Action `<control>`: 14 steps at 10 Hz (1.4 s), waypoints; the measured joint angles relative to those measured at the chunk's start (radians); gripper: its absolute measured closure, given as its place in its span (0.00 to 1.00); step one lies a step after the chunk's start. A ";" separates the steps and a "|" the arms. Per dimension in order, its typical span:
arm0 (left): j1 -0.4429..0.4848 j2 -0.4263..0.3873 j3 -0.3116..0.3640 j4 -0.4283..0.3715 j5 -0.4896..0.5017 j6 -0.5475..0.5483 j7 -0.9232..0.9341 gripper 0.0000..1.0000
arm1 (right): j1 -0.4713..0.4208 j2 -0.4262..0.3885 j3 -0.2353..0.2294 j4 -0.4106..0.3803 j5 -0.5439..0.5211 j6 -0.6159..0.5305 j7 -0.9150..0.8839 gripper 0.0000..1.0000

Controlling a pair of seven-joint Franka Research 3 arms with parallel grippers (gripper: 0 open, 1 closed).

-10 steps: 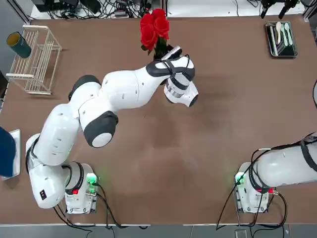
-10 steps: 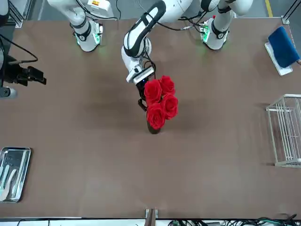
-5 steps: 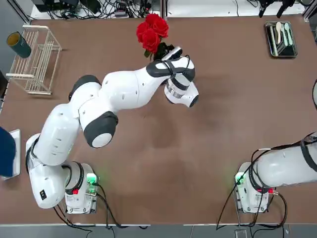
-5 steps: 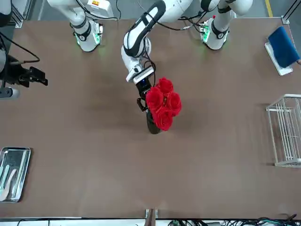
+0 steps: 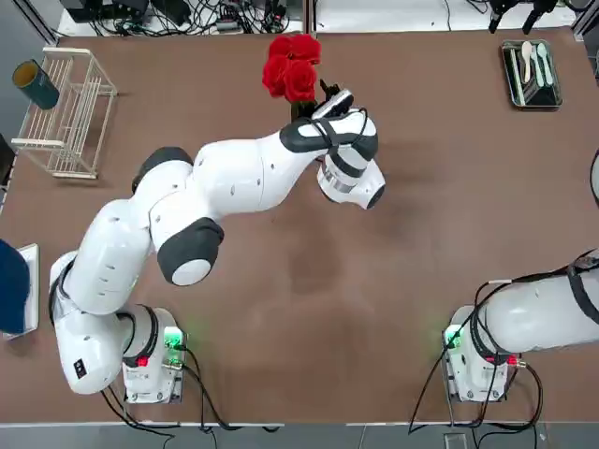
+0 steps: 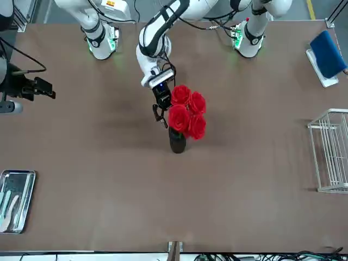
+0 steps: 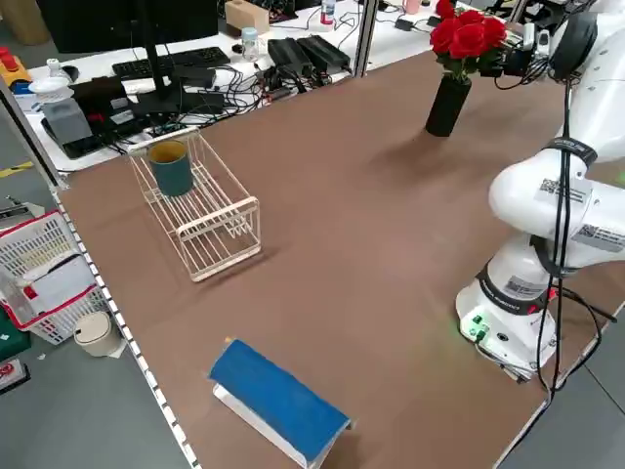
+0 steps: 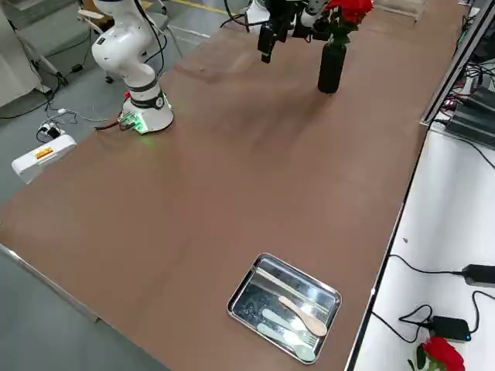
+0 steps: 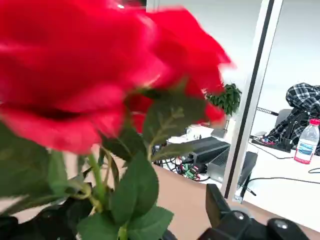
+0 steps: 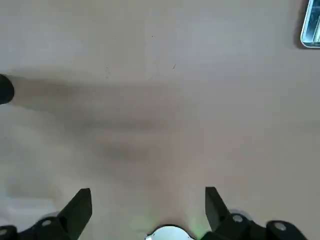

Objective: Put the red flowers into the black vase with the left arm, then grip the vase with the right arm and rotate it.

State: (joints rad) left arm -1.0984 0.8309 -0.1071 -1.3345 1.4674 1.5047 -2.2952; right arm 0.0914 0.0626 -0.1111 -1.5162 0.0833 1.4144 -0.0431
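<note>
A: Red roses?
B: Sat in the black vase (image 8: 332, 68), blooms (image 6: 187, 112) above its rim, vase upright on the surface (image 6: 163, 201).
A: Grippers?
B: Left gripper (image 6: 161, 115) open, beside the vase. Right gripper (image 10: 148, 212) open, parked over the surface.

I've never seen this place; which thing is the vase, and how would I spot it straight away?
On the big brown table, find the white jointed arm reaching out beside some red roses. Directly beneath those blooms stands a slim black vase, the only thing there with flowers in it.
</note>
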 joint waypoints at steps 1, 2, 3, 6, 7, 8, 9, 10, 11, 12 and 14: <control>-0.001 -0.004 -0.004 0.000 -0.002 -0.004 0.004 0.00 | 0.000 0.000 0.000 0.000 0.000 0.000 0.000 0.00; -0.001 -0.004 -0.004 0.000 -0.002 -0.005 0.005 0.00 | 0.000 0.000 0.000 0.000 0.000 0.000 0.000 0.00; 0.000 -0.004 -0.004 0.000 -0.004 -0.005 0.005 0.00 | 0.000 0.000 0.000 0.000 0.000 0.000 0.000 0.00; -0.001 -0.004 -0.048 0.006 -0.010 -0.027 0.005 0.00 | 0.000 0.000 0.000 0.000 0.011 0.000 0.000 0.00; -0.002 -0.004 -0.061 0.012 -0.018 -0.036 0.006 0.00 | 0.000 0.000 0.001 0.000 0.023 0.000 0.000 0.00; -0.002 -0.004 -0.068 0.018 -0.023 -0.042 0.014 0.00 | 0.000 0.000 0.001 0.000 0.029 0.000 0.000 0.00; -0.002 -0.005 -0.074 0.026 -0.025 -0.049 0.021 0.01 | 0.001 0.000 0.001 0.000 0.034 0.000 -0.001 0.00; -0.002 -0.012 -0.082 0.033 -0.032 -0.052 0.022 0.01 | 0.002 0.000 0.002 0.000 0.046 0.000 -0.001 0.00; -0.002 -0.028 -0.094 0.046 -0.053 -0.054 0.032 0.00 | 0.005 0.001 0.003 0.000 0.068 0.000 -0.001 0.00; -0.003 -0.055 -0.106 0.060 -0.091 -0.056 0.056 0.01 | 0.006 0.001 0.003 0.000 0.087 0.000 -0.001 0.00; -0.003 -0.132 -0.138 0.080 -0.157 -0.076 0.106 0.00 | 0.006 0.001 0.003 0.000 0.122 0.001 -0.001 0.00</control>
State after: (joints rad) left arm -1.1012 0.6991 -0.2453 -1.2549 1.3107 1.4285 -2.1890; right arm 0.0977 0.0637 -0.1078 -1.5166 0.2057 1.4155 -0.0440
